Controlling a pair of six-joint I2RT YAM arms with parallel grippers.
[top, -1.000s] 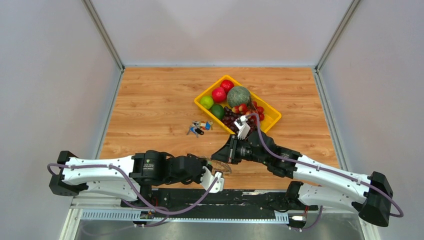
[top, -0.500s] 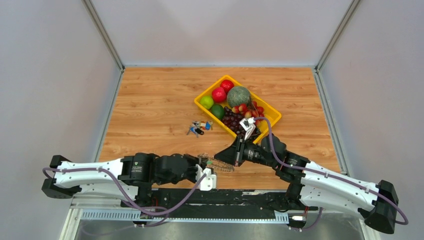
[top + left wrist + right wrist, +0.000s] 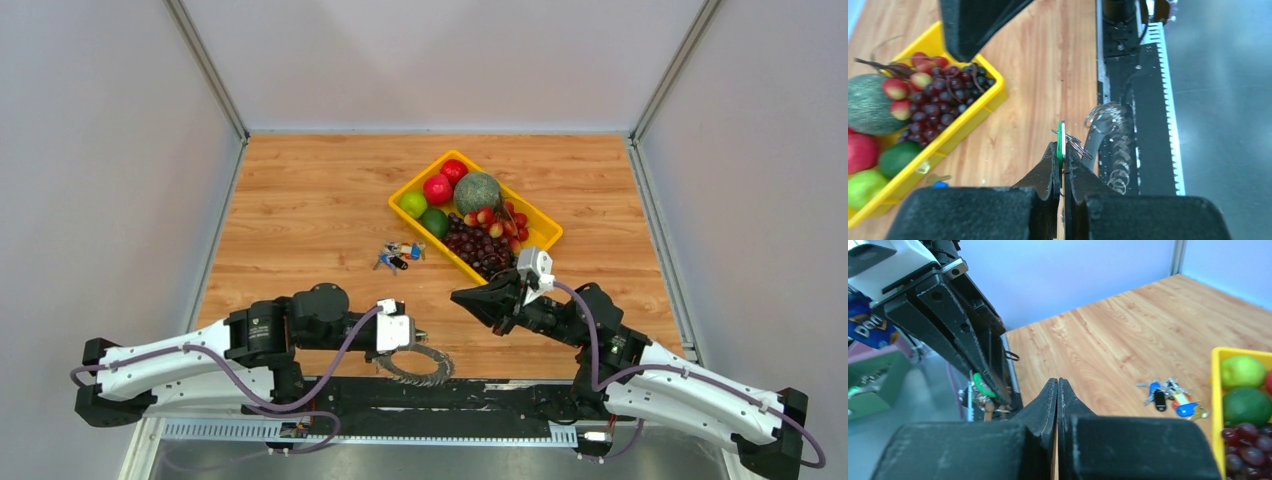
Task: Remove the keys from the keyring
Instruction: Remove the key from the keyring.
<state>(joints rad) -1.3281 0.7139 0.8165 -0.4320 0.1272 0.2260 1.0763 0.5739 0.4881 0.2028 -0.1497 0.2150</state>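
At the bottom centre of the top view, the keyring hangs over the near edge of the table, its loops bristling all round like saw teeth. The left gripper is pinched tight on the ring's small green tag, so the whole load dangles from 1 thin tab. It looks heavy, loose and liable to swing or slip. The ring itself seems a springy coil, no firmer place to grip. Just above, the right gripper is closed on nothing, apart from the ring. Farther up lie a small coloured key bunch and a yellow tray of fruit.
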